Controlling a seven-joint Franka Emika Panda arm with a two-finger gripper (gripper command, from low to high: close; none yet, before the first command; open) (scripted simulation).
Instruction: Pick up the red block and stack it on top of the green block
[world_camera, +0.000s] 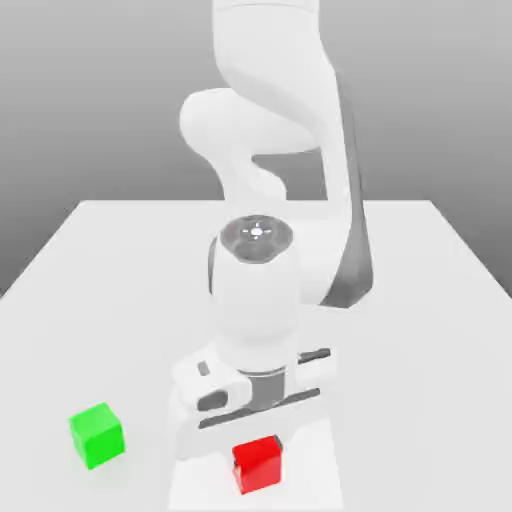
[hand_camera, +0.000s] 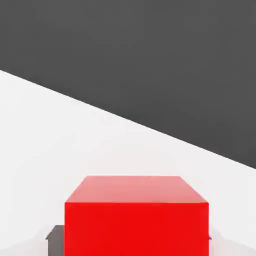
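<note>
Hand (world_camera: 258, 460): closed on the red block (world_camera: 261, 469), one finger against each of two opposite sides; the gap between the fingers is as wide as the block.
Fingers: dark tips at the block's sides, one partly exposed beside it in the hand view (hand_camera: 56, 242).
Red block: held at the near side of the scene, below the hand's white body, slightly right of centre in the exterior view; whether its underside touches the tabletop cannot be told.
Green block: upright cube (world_camera: 97, 436) resting on the tabletop, toward the exterior view's left, well apart from the red block.
Arm: white with dark grey parts (world_camera: 258, 300), reaching from the far side toward the near side.
Tabletop: pale, plain and light grey (world_camera: 400, 400), its straight far edge visible behind the arm; a brighter patch (world_camera: 310, 480) lies beneath the hand.
Room: plain grey background (world_camera: 100, 100), lighter above and darker toward the tabletop's far edge; in the hand view, a dark grey area beyond a slanting tabletop edge.
</note>
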